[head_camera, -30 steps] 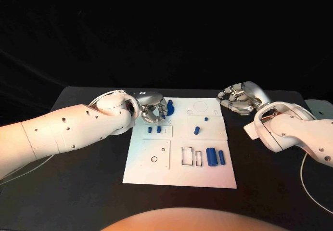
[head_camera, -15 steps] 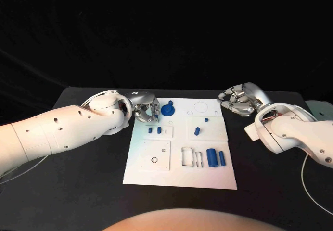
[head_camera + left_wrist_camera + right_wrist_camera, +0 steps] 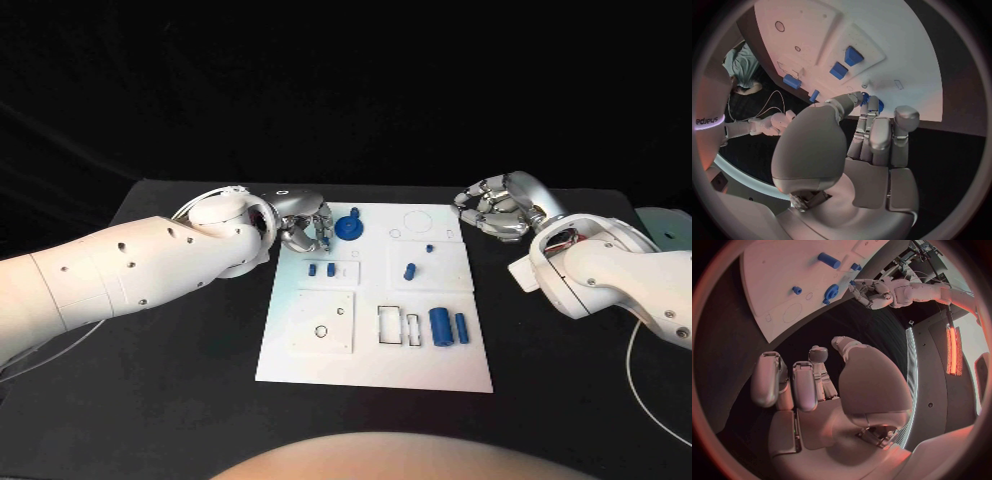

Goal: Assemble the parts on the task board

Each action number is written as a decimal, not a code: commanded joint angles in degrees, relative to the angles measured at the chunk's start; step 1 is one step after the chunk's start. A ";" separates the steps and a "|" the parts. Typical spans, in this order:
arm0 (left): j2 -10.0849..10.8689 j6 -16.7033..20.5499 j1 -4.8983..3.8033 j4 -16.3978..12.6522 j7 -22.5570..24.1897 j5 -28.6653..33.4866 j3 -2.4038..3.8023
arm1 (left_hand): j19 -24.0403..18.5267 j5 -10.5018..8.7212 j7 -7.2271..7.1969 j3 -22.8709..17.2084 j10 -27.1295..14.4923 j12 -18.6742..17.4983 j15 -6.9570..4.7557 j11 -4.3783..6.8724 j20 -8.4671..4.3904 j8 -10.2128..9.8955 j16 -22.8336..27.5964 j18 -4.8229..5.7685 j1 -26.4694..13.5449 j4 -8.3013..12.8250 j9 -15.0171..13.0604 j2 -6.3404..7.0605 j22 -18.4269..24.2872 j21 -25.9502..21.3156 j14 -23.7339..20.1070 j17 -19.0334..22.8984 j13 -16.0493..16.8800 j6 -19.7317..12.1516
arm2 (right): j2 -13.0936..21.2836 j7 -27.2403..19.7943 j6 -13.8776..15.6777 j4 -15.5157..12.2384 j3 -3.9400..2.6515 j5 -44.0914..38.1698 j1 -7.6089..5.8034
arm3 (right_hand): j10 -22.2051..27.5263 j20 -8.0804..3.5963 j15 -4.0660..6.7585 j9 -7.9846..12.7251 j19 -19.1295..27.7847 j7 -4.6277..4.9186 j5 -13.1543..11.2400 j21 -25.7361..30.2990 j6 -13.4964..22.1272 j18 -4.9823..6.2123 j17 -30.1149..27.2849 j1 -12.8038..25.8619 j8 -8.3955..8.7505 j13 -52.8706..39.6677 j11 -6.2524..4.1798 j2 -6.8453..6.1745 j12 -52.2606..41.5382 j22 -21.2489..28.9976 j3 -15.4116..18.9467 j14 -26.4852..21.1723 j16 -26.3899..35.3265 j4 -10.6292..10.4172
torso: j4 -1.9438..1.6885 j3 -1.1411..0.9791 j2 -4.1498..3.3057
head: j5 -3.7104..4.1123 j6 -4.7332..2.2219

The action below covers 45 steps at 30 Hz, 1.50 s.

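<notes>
Currently: round blue part [image 3: 352, 229], far-left corner of task board [image 3: 433, 370]. Small, rigid, light, likely smooth plastic; take by its upright top. Left hand [image 3: 306, 228] fingertips sit just left of it, at another small blue piece; grip cannot be confirmed. Right hand [image 3: 498, 208], off-board, curled, holding nothing.

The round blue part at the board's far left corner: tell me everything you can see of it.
The round blue part is a small, solid-blue piece of matte plastic look, with a disc-shaped base and a narrower stem rising from it. It stands on the task board near its far left corner, beside a drawn circle outline. The left hand is just left of it, fingertips at another small blue piece in the left wrist view; whether they actually grip it cannot be told. The right hand is well away from it, off the board's far right corner.
</notes>
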<state>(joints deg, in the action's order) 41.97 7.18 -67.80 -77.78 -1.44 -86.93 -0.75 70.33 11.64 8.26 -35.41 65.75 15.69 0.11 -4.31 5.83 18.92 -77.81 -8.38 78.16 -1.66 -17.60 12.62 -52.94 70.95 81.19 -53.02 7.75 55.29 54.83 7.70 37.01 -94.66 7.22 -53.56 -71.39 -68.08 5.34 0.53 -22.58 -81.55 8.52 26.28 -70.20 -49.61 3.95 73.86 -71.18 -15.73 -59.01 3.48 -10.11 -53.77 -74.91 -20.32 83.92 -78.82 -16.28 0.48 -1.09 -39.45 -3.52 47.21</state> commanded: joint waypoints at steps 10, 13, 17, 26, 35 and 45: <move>-0.95 -2.68 0.20 0.99 -0.13 0.64 0.01 | -0.33 -0.09 0.01 0.05 0.63 -0.36 -0.12 0.00 0.11 -0.43 0.46 0.86 -0.40 0.12 -0.08 -0.12 0.07 -0.26 -0.18 0.43 -0.11 0.53 | -0.07 -0.37 -0.11 -0.07 0.00 -0.30 0.05 | -0.11 -0.26 0.39 -0.06 -0.06 -0.12 0.31 0.19 -0.23 0.40 0.09 -0.16 -0.28 0.05 -0.09 -0.52 0.10 -3.70 -0.40 1.56 0.29 -0.01 | 0.03 0.00 0.05 | -0.13 -0.01; -1.03 -3.12 0.22 1.03 -0.09 0.79 0.00 | -0.36 -0.15 0.01 0.14 0.74 -0.47 -0.11 -0.01 0.13 -0.49 0.48 0.86 -0.52 0.07 -0.08 -0.07 0.08 -0.27 -0.22 0.50 -0.12 0.57 | -0.07 -0.37 -0.11 -0.08 0.00 -0.30 0.05 | -0.11 -0.26 0.39 -0.06 -0.06 -0.12 0.31 0.19 -0.23 0.40 0.09 -0.16 -0.28 0.05 -0.09 -0.52 0.10 -3.70 -0.40 1.56 0.29 -0.01 | 0.00 -0.01 0.05 | -0.07 0.02; -1.15 -3.36 0.24 1.05 -0.02 0.92 -0.02 | -0.36 -0.15 0.01 0.14 0.74 -0.47 -0.11 -0.01 0.13 -0.49 0.48 0.86 -0.52 0.07 -0.08 -0.07 0.08 -0.27 -0.22 0.50 -0.12 0.57 | -0.09 -0.36 -0.12 -0.08 0.00 -0.30 0.05 | -0.11 -0.26 0.39 -0.06 -0.06 -0.12 0.31 0.19 -0.23 0.40 0.09 -0.16 -0.28 0.05 -0.09 -0.52 0.10 -3.70 -0.40 1.56 0.29 -0.01 | -0.02 -0.01 0.04 | -0.07 0.02; -1.21 -3.81 0.27 1.21 -0.24 0.99 -0.05 | -0.41 -0.16 -0.02 0.15 0.86 -0.54 -0.11 0.02 0.14 -0.51 0.57 0.85 -0.51 0.07 -0.09 -0.12 0.16 -0.32 -0.31 0.77 -0.12 0.63 | -0.14 -0.35 -0.15 -0.06 0.00 -0.31 0.06 | -0.11 -0.26 0.39 -0.06 -0.06 -0.12 0.31 0.19 -0.23 0.40 0.09 -0.16 -0.28 0.05 -0.09 -0.52 0.10 -3.70 -0.40 1.56 0.29 -0.01 | 0.01 0.01 0.00 | -0.11 -0.03; -1.29 -4.29 0.27 1.32 -0.56 0.99 -0.09 | -0.46 -0.16 -0.06 0.16 0.96 -0.58 -0.12 0.05 0.13 -0.53 0.63 0.84 -0.47 0.09 -0.10 -0.17 0.22 -0.36 -0.37 0.94 -0.12 0.69 | -0.17 -0.35 -0.16 -0.04 0.00 -0.31 0.07 | -0.11 -0.26 0.39 -0.06 -0.06 -0.12 0.31 0.19 -0.23 0.40 0.09 -0.16 -0.28 0.05 -0.09 -0.52 0.10 -3.70 -0.40 1.56 0.29 -0.01 | -0.01 0.01 0.01 | -0.14 0.05; -1.51 -4.59 0.33 1.75 -0.90 0.80 -0.15 | -0.31 -0.20 -0.06 0.25 1.06 -0.66 -0.13 0.06 0.13 -0.59 0.55 0.90 -0.52 0.10 -0.11 -0.12 -0.09 -0.20 -0.34 0.69 -0.11 0.71 | -0.19 -0.37 -0.16 -0.05 0.00 -0.31 0.09 | -0.19 -0.33 0.45 -0.09 -0.16 -0.15 0.33 0.31 -0.15 0.39 0.10 -0.17 -0.43 0.32 -0.13 -0.54 0.16 -3.63 -0.55 1.63 0.39 0.01 | 0.02 0.00 -0.02 | -0.06 0.01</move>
<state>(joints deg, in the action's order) 40.57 3.71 -67.52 -76.07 -2.01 -86.23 -0.87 70.13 11.64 8.20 -35.42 66.37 15.23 0.11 -4.10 6.04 18.72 -77.34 -8.38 78.16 -1.66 -17.64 12.62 -52.92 70.95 81.18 -52.25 7.71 55.63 54.69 7.70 37.01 -94.67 7.22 -53.56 -71.35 -68.07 5.34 0.53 -22.62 -81.55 8.52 26.29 -70.20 -49.62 3.95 73.91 -71.18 -15.96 -58.74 3.48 -10.11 -53.77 -74.92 -20.64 83.93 -78.82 -16.27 0.47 -1.08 -39.45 -3.62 47.25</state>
